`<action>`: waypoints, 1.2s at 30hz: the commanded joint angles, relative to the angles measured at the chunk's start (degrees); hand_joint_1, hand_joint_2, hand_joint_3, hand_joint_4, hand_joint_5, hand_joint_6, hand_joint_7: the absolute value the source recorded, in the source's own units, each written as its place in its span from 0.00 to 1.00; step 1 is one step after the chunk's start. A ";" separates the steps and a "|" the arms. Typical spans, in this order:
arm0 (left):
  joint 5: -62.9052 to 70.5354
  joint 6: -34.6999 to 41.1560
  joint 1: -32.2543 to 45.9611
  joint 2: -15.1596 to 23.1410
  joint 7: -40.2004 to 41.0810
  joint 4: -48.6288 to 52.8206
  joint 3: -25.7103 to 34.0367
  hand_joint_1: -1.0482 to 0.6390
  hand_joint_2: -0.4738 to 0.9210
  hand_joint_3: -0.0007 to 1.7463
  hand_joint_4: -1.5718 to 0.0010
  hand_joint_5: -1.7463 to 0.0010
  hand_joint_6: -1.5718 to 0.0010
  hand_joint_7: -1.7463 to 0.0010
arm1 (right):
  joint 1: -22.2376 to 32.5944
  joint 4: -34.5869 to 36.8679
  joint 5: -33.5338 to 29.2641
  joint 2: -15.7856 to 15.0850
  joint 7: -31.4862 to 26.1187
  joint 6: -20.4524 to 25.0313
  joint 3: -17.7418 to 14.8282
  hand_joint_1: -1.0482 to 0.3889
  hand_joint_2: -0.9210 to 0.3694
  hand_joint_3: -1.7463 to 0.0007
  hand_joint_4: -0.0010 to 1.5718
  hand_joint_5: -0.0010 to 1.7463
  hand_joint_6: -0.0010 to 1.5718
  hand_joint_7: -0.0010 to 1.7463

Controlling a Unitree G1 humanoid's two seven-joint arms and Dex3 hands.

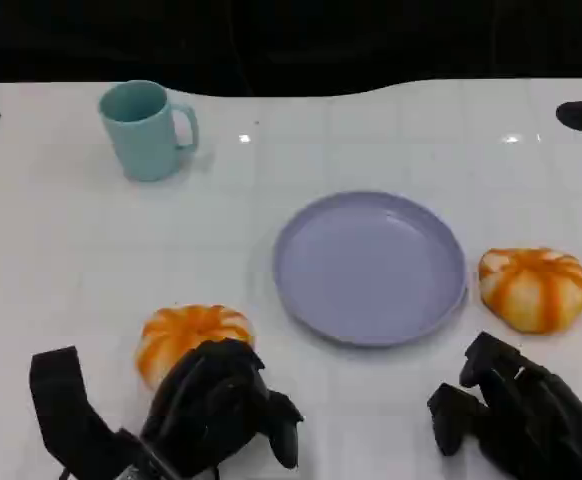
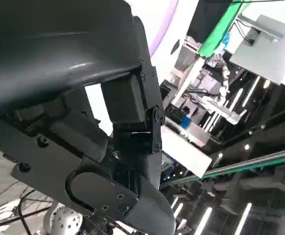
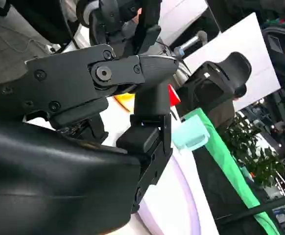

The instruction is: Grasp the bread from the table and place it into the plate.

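Far left rear: teal mug (image 1: 144, 130) upright on white table (image 1: 61, 260). Near left: left hand (image 1: 216, 405) curled just over one orange-striped bread (image 1: 186, 335), fingers covering its near edge; actual grasp impossible to tell. Centre: lavender plate (image 1: 370, 266), holding nothing. Right of plate, just beside its rim: second bread (image 1: 533, 287). Near right: right hand (image 1: 521, 415) curled inward, grasping nothing.

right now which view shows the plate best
The head view: the whole plate lies in plain sight, empty, between the two breads. The left wrist view catches just a thin purple arc of rim; the right wrist view shows a pale slice of it.
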 commanded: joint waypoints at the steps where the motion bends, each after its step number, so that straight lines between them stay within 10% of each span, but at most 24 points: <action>1: 0.53 -0.14 0.56 0.77 -1.16 -0.17 -0.04 0.00 0.80 0.00 0.00 0.59 0.00 0.77 | 0.36 -0.77 -0.05 -0.86 -0.67 0.29 -0.34 0.33 0.00 0.88 0.50 0.98 0.43 0.84; 22: 2.64 -7.28 0.41 0.60 -1.81 0.38 0.48 0.00 0.85 0.01 0.00 0.73 0.00 0.94 | 0.62 -1.38 0.33 -0.66 -0.43 0.88 -0.37 0.33 0.00 0.88 0.49 0.97 0.43 0.84; 36: 17.13 -32.27 -2.53 7.85 2.64 -1.74 -1.55 0.00 0.99 0.02 0.24 1.00 0.49 1.00 | 0.58 -1.08 -0.21 -0.52 -0.25 -0.24 -0.14 0.33 0.00 0.87 0.49 0.98 0.42 0.83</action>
